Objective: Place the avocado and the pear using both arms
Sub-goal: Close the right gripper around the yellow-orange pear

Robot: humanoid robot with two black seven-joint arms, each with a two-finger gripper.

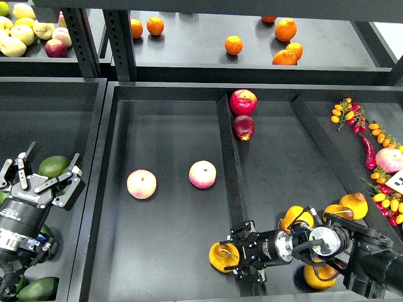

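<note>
The pear (223, 257), yellow-orange with a dark dimple, is low in the middle tray, just left of the divider. My right gripper (238, 256) reaches in from the right, with a finger on either side of the pear's right half, closed on it. My left gripper (45, 178) is open over the left bin, its fingers (65, 180) spread just in front of a plump, lighter green avocado (54, 165). The avocado (36, 289), dark green and slim, lies at the bin's near end, partly behind my left arm. The left gripper holds nothing.
Two pink-and-yellow apples (141, 184) (203, 174) lie in the middle tray. Two red apples (243, 101) sit by the divider (230, 163). More pears (352, 204) lie by my right arm. Peppers and small tomatoes (368, 151) are at the right. Oranges (233, 44) and apples (25, 31) fill the back shelf.
</note>
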